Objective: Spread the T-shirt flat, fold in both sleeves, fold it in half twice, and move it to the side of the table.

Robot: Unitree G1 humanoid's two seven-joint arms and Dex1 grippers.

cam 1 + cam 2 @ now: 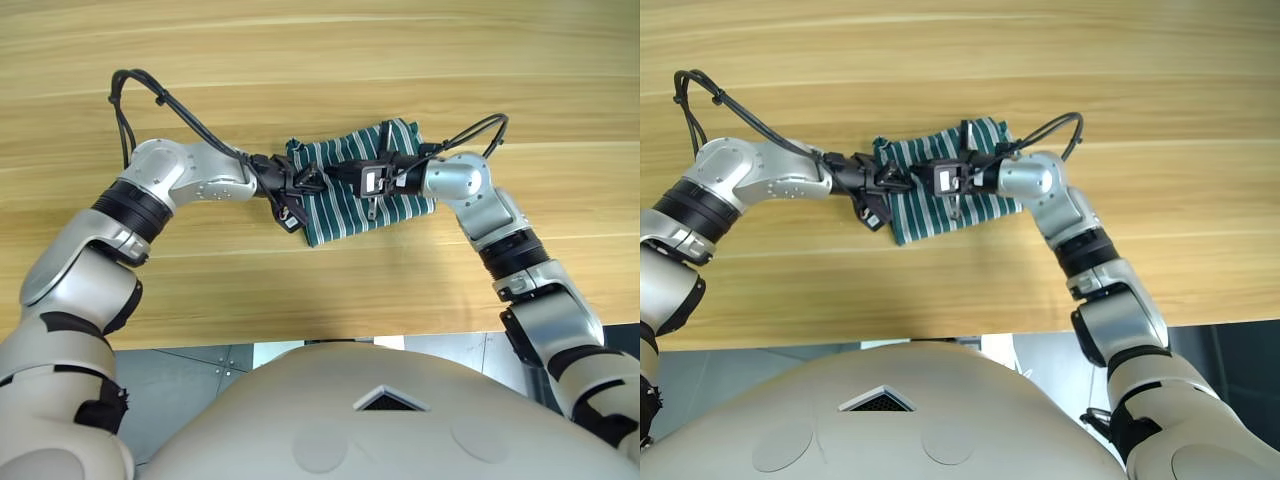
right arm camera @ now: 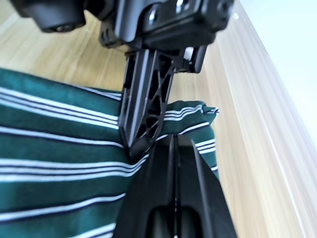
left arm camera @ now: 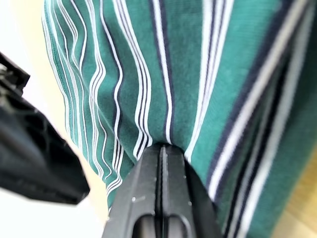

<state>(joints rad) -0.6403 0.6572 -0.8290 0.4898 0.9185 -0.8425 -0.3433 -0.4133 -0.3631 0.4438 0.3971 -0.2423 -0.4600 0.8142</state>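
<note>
Left tool [image 1: 308,184], right tool [image 1: 335,173] tip-to-tip on T-shirt [image 1: 340,218]

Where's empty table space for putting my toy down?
The wide far strip of table beyond the T-shirt is bare, and so is the near strip by the edge. The middle is crowded: the left end effector and right end effector meet there.

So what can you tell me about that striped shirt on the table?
The T-shirt is dark green cloth with thin white and navy stripes, already folded into a small, slightly skewed rectangle with rumpled edges. It lies flat near the middle of the wooden table. The left gripper meets it at its left edge and the right gripper reaches over it from the right. Both appear to pinch the fabric with fingers shut, tips close together.
</note>
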